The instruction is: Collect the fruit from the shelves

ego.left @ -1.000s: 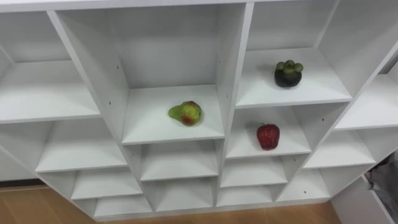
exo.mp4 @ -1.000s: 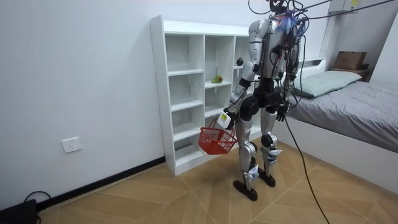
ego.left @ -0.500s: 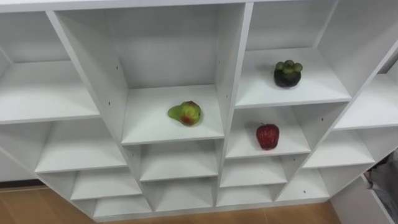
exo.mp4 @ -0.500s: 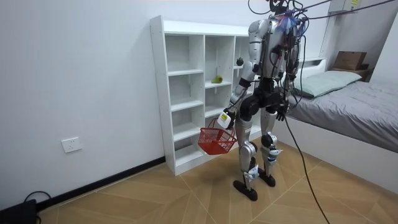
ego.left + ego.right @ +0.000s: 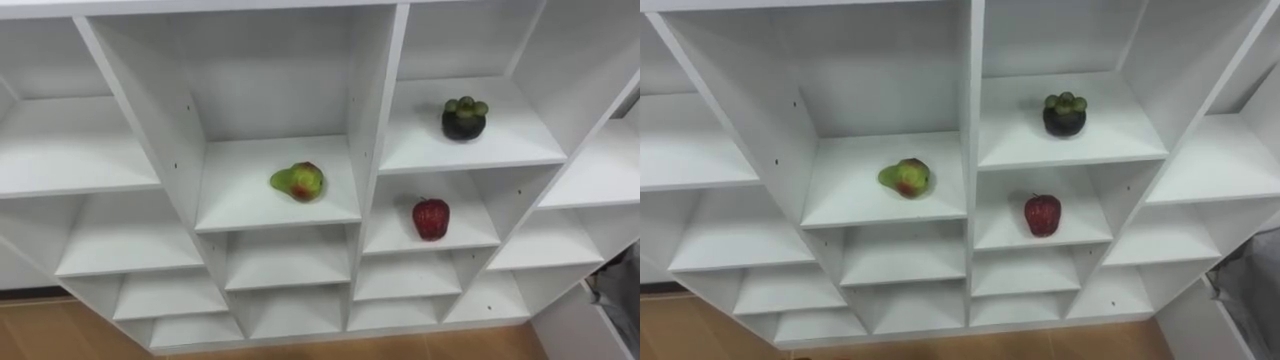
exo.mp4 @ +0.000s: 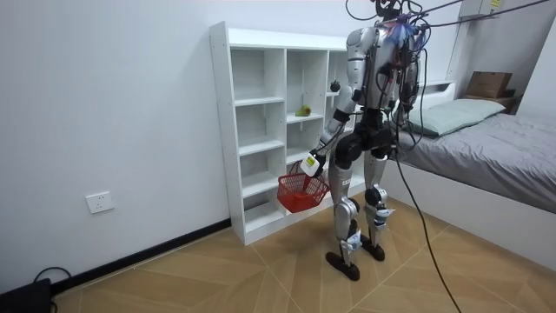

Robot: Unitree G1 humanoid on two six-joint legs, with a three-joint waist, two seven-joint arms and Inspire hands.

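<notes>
Three fruits lie in the white closet [image 5: 377, 120] in front of me. A green and red pear [image 5: 298, 181] rests on a middle shelf. A dark mangosteen [image 5: 464, 118] sits one compartment to the right and higher. Below the mangosteen lies a red apple [image 5: 431, 218]. In the room view I stand facing the closet [image 6: 261, 130], and my left hand [image 6: 311, 165] is shut on the handle of a red basket [image 6: 301, 191] held low at knee height in front of the shelves. My right hand [image 6: 393, 157] hangs by my hip.
The other compartments [image 5: 70, 150] hold nothing. Wooden floor [image 5: 60, 335] runs below the closet. A bed [image 6: 495, 148] stands close beside me on the room view's right, its white frame [image 5: 575, 325] at the lower right in the left eye view.
My left hand has lifted the red basket a little and swung it nearer the shelves. The fruits have not moved.
</notes>
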